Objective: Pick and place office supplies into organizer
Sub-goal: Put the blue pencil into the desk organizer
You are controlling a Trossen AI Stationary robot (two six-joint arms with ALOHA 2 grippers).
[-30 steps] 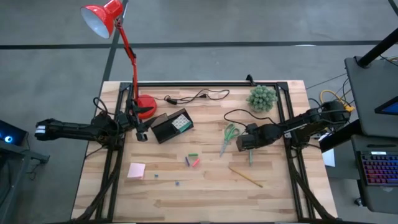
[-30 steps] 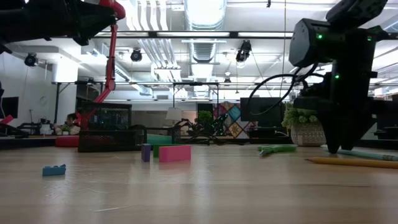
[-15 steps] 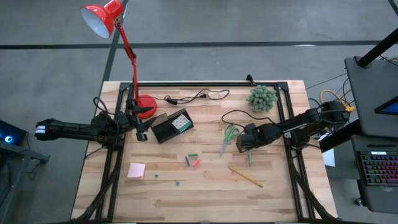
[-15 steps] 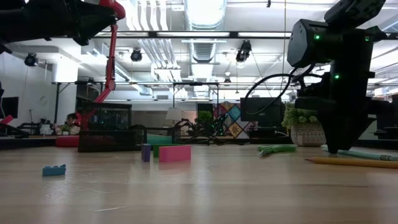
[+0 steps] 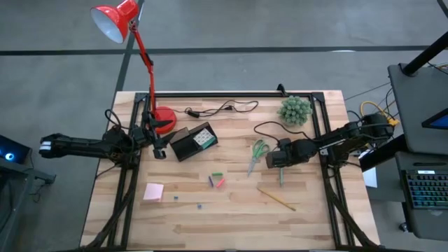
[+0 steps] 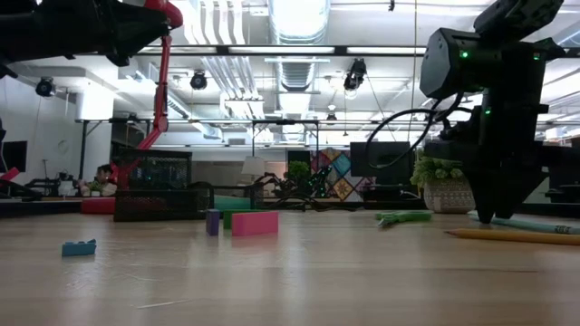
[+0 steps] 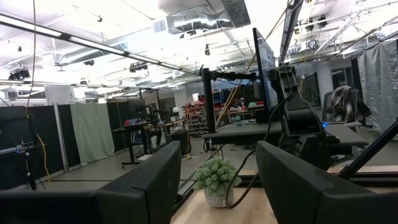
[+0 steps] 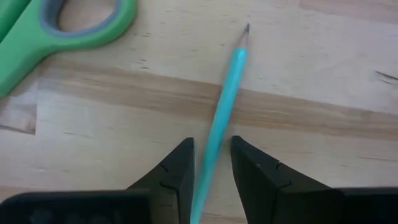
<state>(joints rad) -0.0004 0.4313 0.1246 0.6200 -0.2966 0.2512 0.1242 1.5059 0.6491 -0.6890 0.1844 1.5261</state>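
Observation:
A thin teal-green pen (image 8: 219, 118) lies flat on the wooden table, right of centre (image 5: 281, 176). My right gripper (image 8: 211, 165) points down over it, open, one finger on each side of the shaft with a narrow gap left. The green-handled scissors (image 5: 257, 155) lie just left of it, and a wooden pencil (image 5: 276, 199) lies nearer the front. The black organizer (image 5: 192, 142) stands left of centre, holding a white green-dotted block. A pink sticky pad (image 5: 154, 191) and small coloured pieces (image 5: 217, 180) lie on the table. My left gripper (image 7: 217, 180) waits open, raised over the left side.
A red lamp base (image 5: 164, 120) and black cable (image 5: 220, 108) sit along the far edge, with a green plant ball (image 5: 295, 110) at the far right. Tiny blue bits (image 5: 199, 206) lie toward the front. Bare wood lies along the near edge.
My right gripper has rolled a little about its downward line while staying over the pen. The pen, scissors and pencil lie where they were.

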